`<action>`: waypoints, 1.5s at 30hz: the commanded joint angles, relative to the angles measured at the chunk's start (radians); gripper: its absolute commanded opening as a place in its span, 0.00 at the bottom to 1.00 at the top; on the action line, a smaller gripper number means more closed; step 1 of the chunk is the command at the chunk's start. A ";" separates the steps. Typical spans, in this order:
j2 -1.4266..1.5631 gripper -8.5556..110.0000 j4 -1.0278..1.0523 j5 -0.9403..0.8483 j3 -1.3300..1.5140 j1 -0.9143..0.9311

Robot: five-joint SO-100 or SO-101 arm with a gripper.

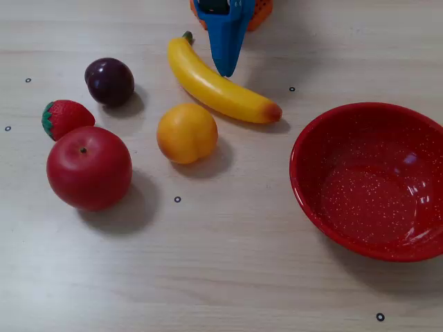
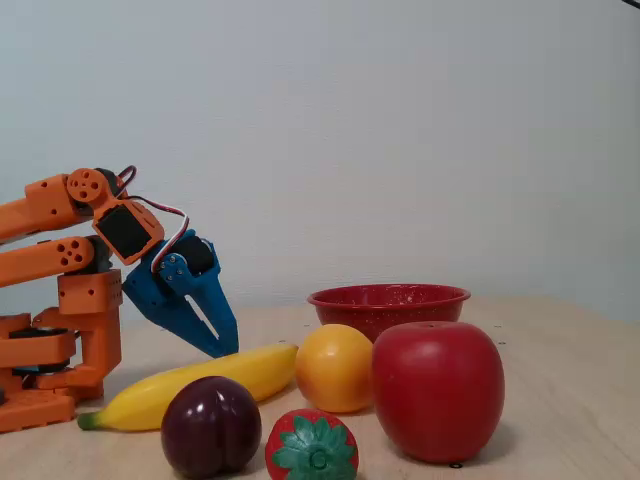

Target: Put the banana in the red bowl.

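Blue hand [image 1: 225, 68], tips together or nearly so and gripping nothing, poised just above the banana [image 1: 218, 86], which lies on the bench [image 1: 228, 270] left of the empty red bowl [image 1: 325, 131], apparently approaching for a grasp.

Light wood-grain table [image 1: 228, 277] with small black ring markers [image 1: 177, 199], plain pale grey-white wall [image 2: 400, 130] behind, even diffuse lighting, soft shadows

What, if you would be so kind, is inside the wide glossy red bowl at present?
Nothing: the wide glossy red speckled bowl shows only its bare interior from above. The other fixed view hides its inside behind the rim.
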State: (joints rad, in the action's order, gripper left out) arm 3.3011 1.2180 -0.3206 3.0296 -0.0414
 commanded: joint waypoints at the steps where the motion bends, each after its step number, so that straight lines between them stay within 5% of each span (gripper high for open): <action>1: 0.008 0.07 0.015 -0.009 -0.057 0.005; 10: -0.008 0.07 0.002 0.005 -0.061 -0.002; 19: -0.350 0.07 -0.078 0.064 -0.295 -0.149; 30: -0.673 0.09 0.238 0.087 -0.701 -0.264; 36: -0.704 0.26 0.238 0.094 -0.712 -0.275; 45: -0.749 0.36 0.160 0.178 -0.606 -0.302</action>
State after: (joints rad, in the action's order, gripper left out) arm 2.5725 1.4128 -0.1626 2.4590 -0.3329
